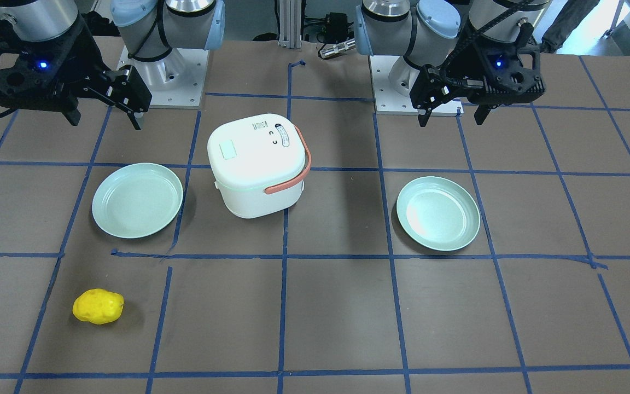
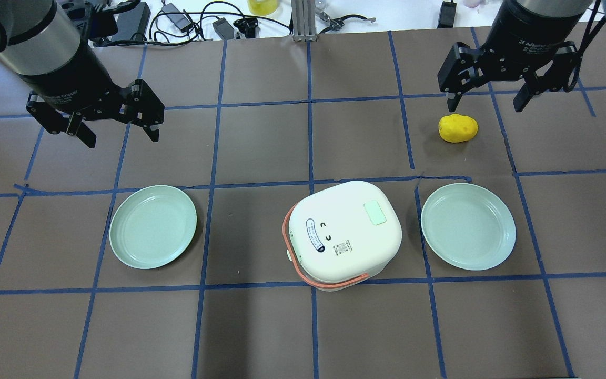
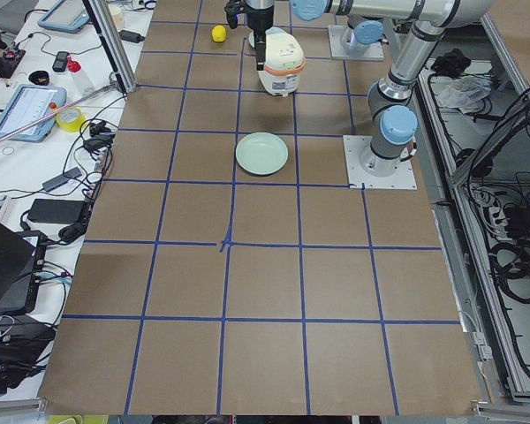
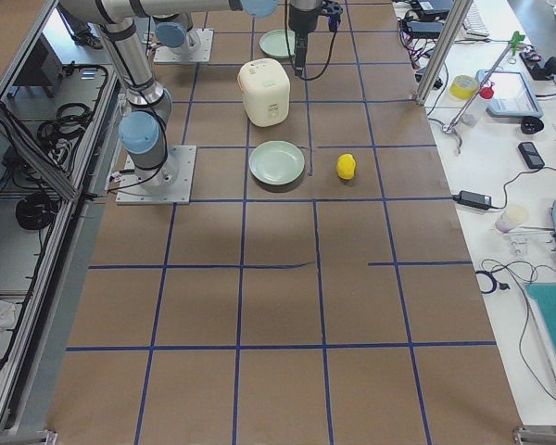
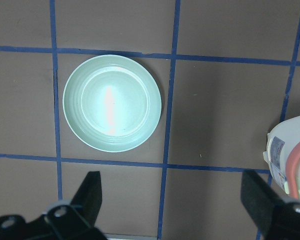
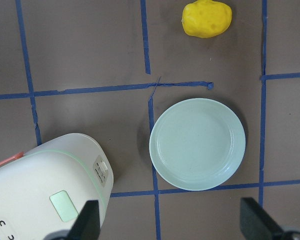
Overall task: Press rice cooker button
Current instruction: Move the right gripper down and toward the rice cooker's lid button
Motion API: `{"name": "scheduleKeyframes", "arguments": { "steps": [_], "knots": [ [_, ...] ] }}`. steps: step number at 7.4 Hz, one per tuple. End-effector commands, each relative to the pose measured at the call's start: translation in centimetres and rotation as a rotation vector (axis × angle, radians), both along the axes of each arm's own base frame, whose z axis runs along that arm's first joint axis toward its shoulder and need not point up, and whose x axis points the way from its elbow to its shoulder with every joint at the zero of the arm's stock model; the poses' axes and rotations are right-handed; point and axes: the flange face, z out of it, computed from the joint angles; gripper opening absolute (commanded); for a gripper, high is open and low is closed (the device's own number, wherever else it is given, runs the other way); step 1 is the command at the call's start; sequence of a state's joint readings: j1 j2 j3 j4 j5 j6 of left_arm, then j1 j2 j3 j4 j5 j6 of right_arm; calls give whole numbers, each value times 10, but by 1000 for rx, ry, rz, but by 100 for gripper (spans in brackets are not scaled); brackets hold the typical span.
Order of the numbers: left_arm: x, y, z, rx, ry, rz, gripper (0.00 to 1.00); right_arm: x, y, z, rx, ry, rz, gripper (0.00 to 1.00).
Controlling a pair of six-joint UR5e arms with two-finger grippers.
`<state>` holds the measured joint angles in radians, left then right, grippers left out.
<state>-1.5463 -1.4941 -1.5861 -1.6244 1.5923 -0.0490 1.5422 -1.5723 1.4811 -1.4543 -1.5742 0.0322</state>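
Also visible overhead, rice cooker button shows from right wrist; left pincer, right pincer released

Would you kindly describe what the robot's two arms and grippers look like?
The left arm and right arm are silver tubes with pale blue joint caps. The left gripper and right gripper are black, two-fingered, with open-framed linkages, white lettering on the wrist collar and a small blue light. Black cables trail from each wrist.
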Motion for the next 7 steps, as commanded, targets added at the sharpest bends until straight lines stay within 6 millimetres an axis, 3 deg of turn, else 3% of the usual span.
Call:
{"name": "scheduleKeyframes", "arguments": {
  "steps": [1, 2, 3, 5, 6, 7],
  "knots": [
    [0, 0, 0, 0, 0, 0, 100, 2, 1, -3, 7, -7, 2, 100],
    [0, 0, 0, 0, 0, 0, 100, 3, 4, -7, 16, -10, 8, 100],
    [0, 0, 0, 0, 0, 0, 100, 14, 7, -11, 22, -12, 28, 90],
    [0, 0, 0, 0, 0, 0, 100, 55, 16, -34, 58, -11, 107, 51],
    [0, 0, 0, 0, 0, 0, 100, 56, 20, -47, 84, -12, 112, 38],
    [0, -1, -1, 2, 0, 0, 100, 62, 23, -57, 108, -52, 113, 30]
  ]
}}
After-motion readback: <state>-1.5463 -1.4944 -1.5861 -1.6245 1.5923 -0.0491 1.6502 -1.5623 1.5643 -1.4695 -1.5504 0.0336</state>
